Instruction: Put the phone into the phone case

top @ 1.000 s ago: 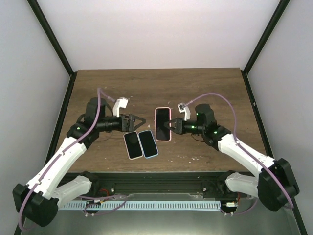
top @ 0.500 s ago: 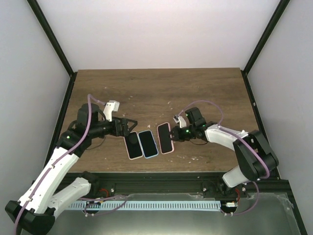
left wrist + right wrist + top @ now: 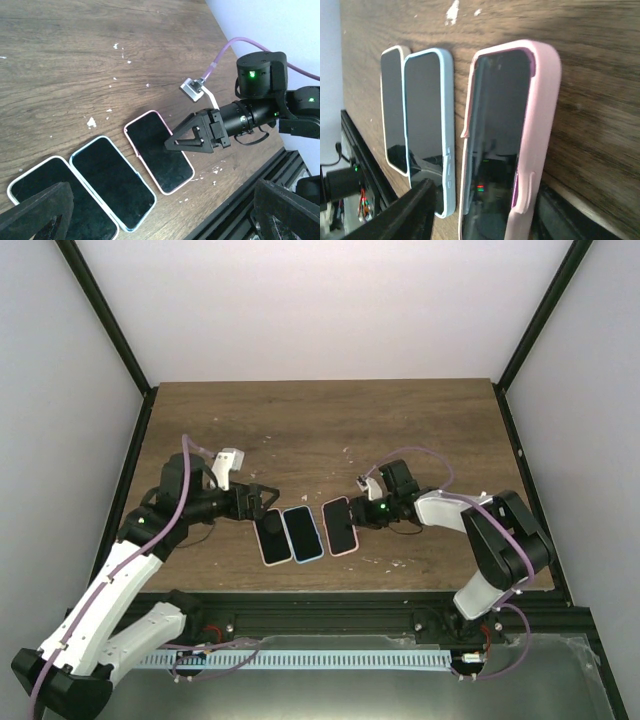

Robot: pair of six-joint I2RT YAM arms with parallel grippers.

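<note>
Now the right gripper (image 3: 171, 143) stands part-open at the right-hand long edge of the pink case (image 3: 540, 120). Its fingers are parted above and below that edge, and it cannot be told whether either one touches the case. The phone (image 3: 495, 145) sits screen-up inside the case, which lies on the tabletop (image 3: 330, 420).

A second earlier this gripper was closed on the case and held it higher up, apart from the other handsets. The case has since come down to lie just beside the blue-cased phone (image 3: 302, 533), and the jaws have parted. Left of the pink case, beyond the blue one, lies the white-cased phone (image 3: 271, 537), close against its neighbour. The left gripper (image 3: 262, 499) hangs fully open and empty at the far end of that phone, as wide as before, its arm drawn slightly leftward.

Behind the pink case, bare wood runs to the far edge. In front of it, only a narrow strip remains before the near edge. To its right, the right arm occupies the space.
</note>
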